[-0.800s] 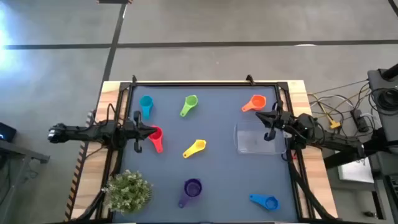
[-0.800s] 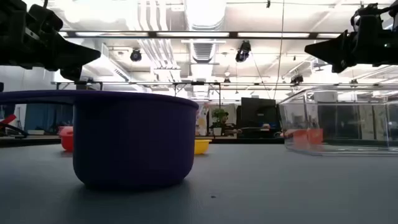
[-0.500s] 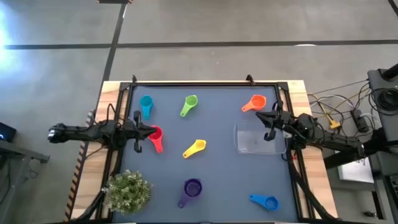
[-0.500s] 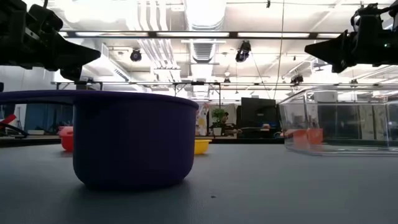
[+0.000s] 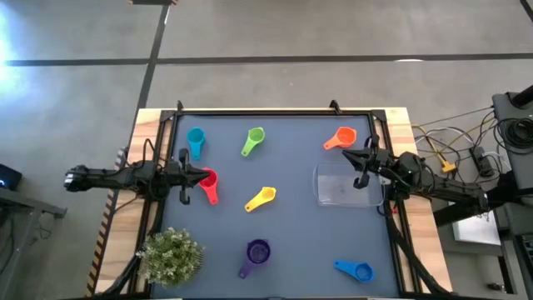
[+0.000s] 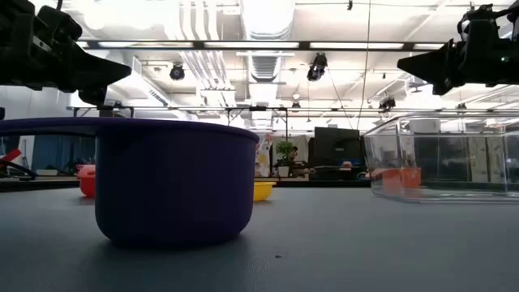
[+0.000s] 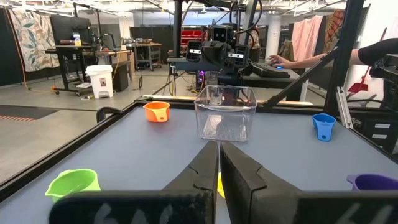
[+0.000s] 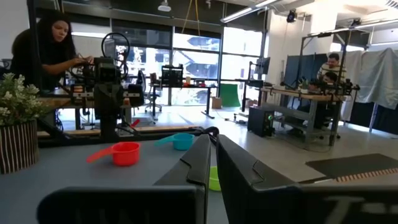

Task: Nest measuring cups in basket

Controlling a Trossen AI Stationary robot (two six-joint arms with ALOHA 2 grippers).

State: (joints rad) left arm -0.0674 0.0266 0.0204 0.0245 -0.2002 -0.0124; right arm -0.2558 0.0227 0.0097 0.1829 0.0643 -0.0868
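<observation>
Seven cups lie apart on the grey mat: teal (image 5: 196, 140), green (image 5: 253, 140), orange (image 5: 342, 138), red (image 5: 208, 185), yellow (image 5: 261, 198), purple (image 5: 256, 252) and blue (image 5: 356, 269). The clear basket (image 5: 348, 185) stands on the mat at the right and holds nothing. My left gripper (image 5: 202, 174) is shut and empty, held high over the red cup's bowl. My right gripper (image 5: 346, 156) is shut and empty, high over the basket's far edge. In the low view both grippers (image 6: 122, 71) (image 6: 403, 63) hang well above the table.
A green potted plant (image 5: 171, 257) stands at the near left corner. A raised dark frame (image 5: 275, 112) runs around the mat. People sit at benches beyond the table (image 8: 53, 43).
</observation>
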